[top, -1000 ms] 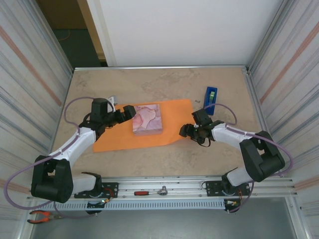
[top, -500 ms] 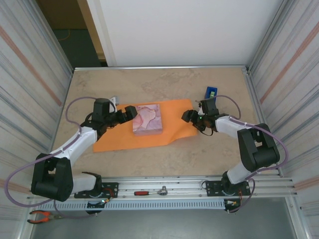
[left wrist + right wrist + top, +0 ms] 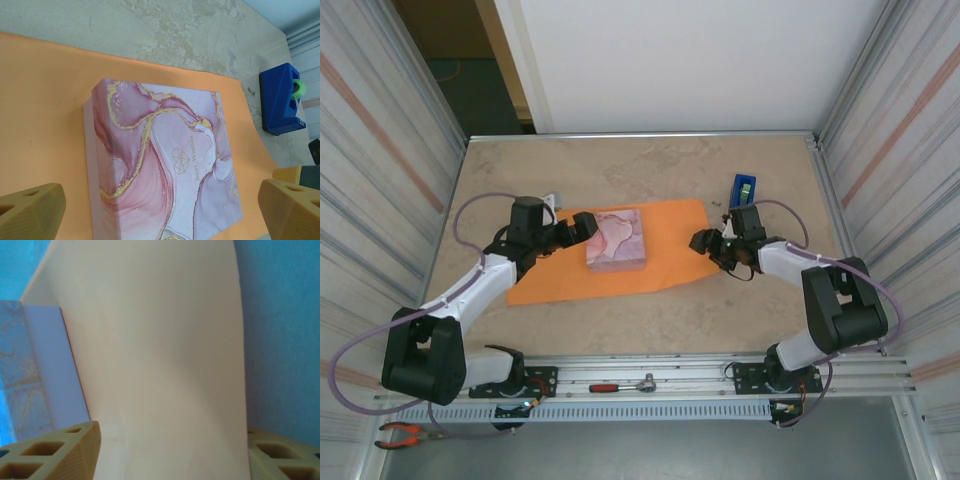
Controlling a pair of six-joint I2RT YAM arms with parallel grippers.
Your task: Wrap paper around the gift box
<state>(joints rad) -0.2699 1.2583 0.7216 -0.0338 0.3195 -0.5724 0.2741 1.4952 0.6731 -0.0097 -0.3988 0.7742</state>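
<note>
On the metal rail (image 3: 650,385) that carries the arm bases, lies a red-handled ratchet (image 3: 620,385). A pair of pliers (image 3: 405,433) sits further down at the left corner.

Beyond the rail is the table (image 3: 650,170), with the orange paper (image 3: 550,275) spread flat on it. The gift box (image 3: 616,240) rests on the paper, a squarish flat block with a pink marbled lid veined in gold. It sits toward the sheet's far edge, with bare orange showing on its left, right and near sides.

The left tool (image 3: 582,228) hovers just beside the box's left edge. Its wrist view shows the box (image 3: 165,165) and the paper (image 3: 45,100) under it. The tan fingers (image 3: 30,212) stand at the two bottom corners of that view, spread as wide as they go, with nothing between them but the box lid below.

The right tool (image 3: 703,241) is at the paper's right edge, apart from the box. In its wrist view the sheet (image 3: 160,340) runs up between the fingers (image 3: 55,452) and spans the gap from one to the other. The jaws are part-way open and not pinched on the sheet. Whether the fingers touch the sheet I cannot tell. A slice of the box (image 3: 30,370) shows at the left of that view.

Farther back — past the right tool — a blue tape dispenser (image 3: 744,190) stands on the bare table, off the paper. The left wrist view shows it with a green roll in it (image 3: 281,106).
</note>
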